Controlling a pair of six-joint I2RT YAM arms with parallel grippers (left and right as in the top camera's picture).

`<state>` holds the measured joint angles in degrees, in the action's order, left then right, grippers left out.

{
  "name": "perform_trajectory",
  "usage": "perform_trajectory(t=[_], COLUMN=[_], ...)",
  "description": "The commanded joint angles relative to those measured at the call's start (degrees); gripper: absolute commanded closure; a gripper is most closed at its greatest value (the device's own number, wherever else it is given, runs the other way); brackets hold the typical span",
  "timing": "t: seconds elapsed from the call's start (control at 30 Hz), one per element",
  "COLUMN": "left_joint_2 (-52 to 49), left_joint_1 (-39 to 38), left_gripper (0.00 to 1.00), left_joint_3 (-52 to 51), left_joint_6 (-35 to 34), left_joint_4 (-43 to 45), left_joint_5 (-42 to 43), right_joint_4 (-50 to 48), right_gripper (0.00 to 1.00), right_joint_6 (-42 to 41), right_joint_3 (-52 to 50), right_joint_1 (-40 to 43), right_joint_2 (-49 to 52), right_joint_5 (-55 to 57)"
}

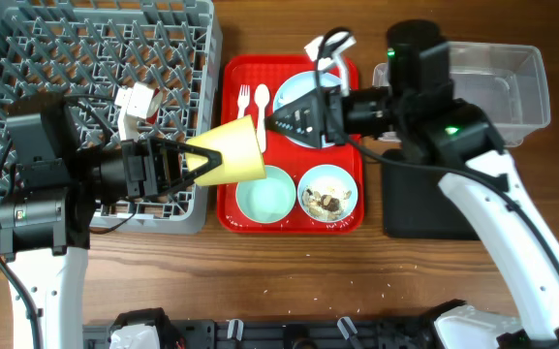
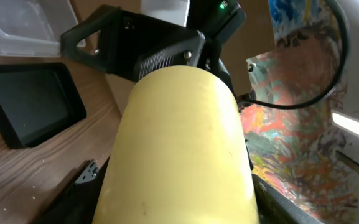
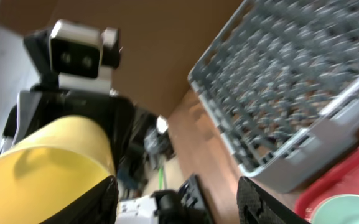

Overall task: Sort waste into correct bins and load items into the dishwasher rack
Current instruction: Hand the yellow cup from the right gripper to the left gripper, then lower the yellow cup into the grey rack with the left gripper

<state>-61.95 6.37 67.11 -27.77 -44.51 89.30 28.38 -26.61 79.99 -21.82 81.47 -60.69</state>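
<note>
My left gripper is shut on the yellow-green cup and holds it on its side in the air, over the gap between the grey dishwasher rack and the red serving tray. The cup fills the left wrist view. My right gripper is open and empty above the pale blue plate, its jaws pointing at the cup. A white fork and spoon lie on the tray. One bowl is empty; the other holds food scraps. No red wrapper shows.
The clear tub stands at the back right, with the black tray in front of it, partly under my right arm. The white camera mount on my right wrist is above the red tray's far edge. The rack shows in the right wrist view.
</note>
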Motion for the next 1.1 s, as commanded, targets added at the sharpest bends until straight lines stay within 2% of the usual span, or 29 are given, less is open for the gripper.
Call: perform_trajectory(t=[0.0, 0.2, 0.3, 0.4, 0.5, 0.7, 0.77, 0.93, 1.07], left_joint_2=[0.37, 0.59, 1.11, 2.23, 4.15, 7.98, 7.96, 5.49, -0.09], left_joint_1=[1.53, 8.68, 12.46, 13.64, 13.64, 13.62, 13.62, 12.85, 6.51], left_gripper=[0.39, 0.41, 0.42, 0.42, 0.42, 0.44, 0.45, 0.48, 0.52], left_joint_3=[0.68, 0.68, 0.68, 0.68, 0.68, 0.68, 0.68, 0.61, 0.61], left_joint_6=[0.11, 0.33, 0.50, 0.50, 0.52, 8.15, 8.31, 9.38, 8.41], left_joint_4=[0.22, 0.22, 0.20, 0.15, -0.83, -15.80, -19.19, -24.63, -25.22], left_joint_5=[1.07, 1.07, -2.19, -10.97, -20.50, -57.99, -64.98, -74.88, -78.82], right_joint_4=[3.93, 17.42, 23.69, 26.67, 26.80, 28.02, 28.06, 28.30, 29.14], right_gripper=[0.38, 0.36, 0.35, 0.34, 0.32, 0.32, 0.32, 0.32, 0.32], right_joint_6=[1.38, 4.61, 5.57, 5.46, 5.46, 5.60, 5.55, 5.42, 5.42], right_joint_3=[0.42, 0.42, 0.44, 0.44, 0.42, 0.42, 0.42, 0.42, 0.42], right_joint_1=[2.45, 2.93, 2.93, 2.93, 2.93, 2.93, 2.93, 2.93, 2.93], right_joint_2=[-7.23, -19.61, -26.77, -33.05, -35.10, -34.84, -34.53, -33.77, -33.29], right_joint_5=[5.95, 21.75, 29.31, 32.89, 33.11, 34.03, 34.34, 34.34, 34.36])
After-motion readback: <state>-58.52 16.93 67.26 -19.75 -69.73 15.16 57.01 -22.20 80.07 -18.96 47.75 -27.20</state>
